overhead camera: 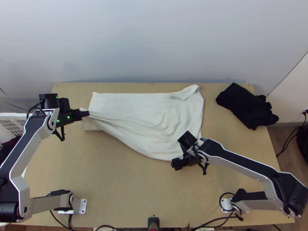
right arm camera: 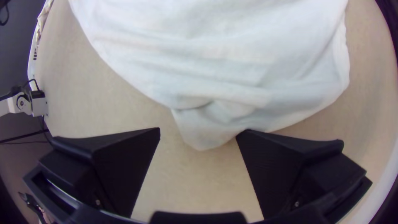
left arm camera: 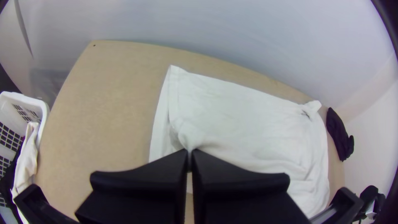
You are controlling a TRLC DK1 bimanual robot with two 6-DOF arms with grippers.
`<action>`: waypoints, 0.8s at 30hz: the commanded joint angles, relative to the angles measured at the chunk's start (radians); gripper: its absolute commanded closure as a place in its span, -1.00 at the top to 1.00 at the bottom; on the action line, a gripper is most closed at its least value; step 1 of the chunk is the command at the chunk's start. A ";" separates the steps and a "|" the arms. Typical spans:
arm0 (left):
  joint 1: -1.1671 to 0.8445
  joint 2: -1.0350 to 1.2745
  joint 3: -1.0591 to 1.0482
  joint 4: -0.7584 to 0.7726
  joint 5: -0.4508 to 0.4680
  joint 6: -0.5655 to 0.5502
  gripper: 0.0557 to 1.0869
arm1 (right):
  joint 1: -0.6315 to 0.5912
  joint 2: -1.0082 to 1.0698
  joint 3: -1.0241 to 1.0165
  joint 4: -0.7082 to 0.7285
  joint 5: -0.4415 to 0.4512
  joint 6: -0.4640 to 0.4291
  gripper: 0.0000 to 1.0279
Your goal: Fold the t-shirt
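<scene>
From above, the white t-shirt lies across the upper middle of the frame, pulled into long creases towards the left gripper, with a small flap turned over at its upper right. The right gripper is at the shirt's lower edge, right of centre; a bunched black garment sits upper right.

In the left wrist view, the left gripper is pinched closed on a gathered bit of shirt, and I get a look into the white basket.

Over in the right wrist view, the right gripper stands wide open, a loose shirt corner near its fingertips; whether they touch it, I can't tell.
</scene>
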 commanded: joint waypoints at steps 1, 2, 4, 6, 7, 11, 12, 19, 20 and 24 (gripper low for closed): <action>-0.001 -0.021 -0.009 -0.012 0.002 -0.002 -0.92 | -0.008 0.060 0.001 0.087 0.006 0.012 0.20; -0.001 -0.024 -0.009 -0.017 0.002 -0.002 -0.92 | -0.011 0.062 0.005 0.103 0.012 0.005 -0.14; 0.001 -0.032 -0.010 -0.021 0.002 -0.003 -0.92 | -0.028 0.063 0.013 0.113 0.031 -0.015 -0.73; 0.004 -0.041 -0.015 -0.024 0.002 -0.002 -0.92 | -0.048 0.062 0.013 0.113 0.031 -0.026 -0.82; 0.007 -0.045 -0.018 -0.024 0.002 -0.002 -0.92 | -0.054 0.059 0.015 0.113 0.031 -0.032 -0.88; 0.019 -0.076 -0.012 -0.044 0.002 -0.002 -0.92 | -0.112 0.008 0.024 0.107 0.032 -0.040 -0.94; 0.024 -0.090 -0.009 -0.055 0.002 -0.002 -0.92 | -0.135 -0.014 0.028 0.103 0.031 -0.041 -0.94; 0.074 -0.170 0.007 -0.167 0.017 0.057 -0.92 | -0.358 -0.181 0.148 0.005 0.014 -0.077 -0.94; 0.088 -0.176 0.011 -0.192 0.025 0.072 -0.92 | -0.378 -0.193 0.171 -0.029 0.003 -0.086 -0.94; 0.136 -0.202 0.025 -0.328 0.074 0.164 -0.92 | -0.396 -0.241 0.231 -0.173 -0.046 -0.130 -0.94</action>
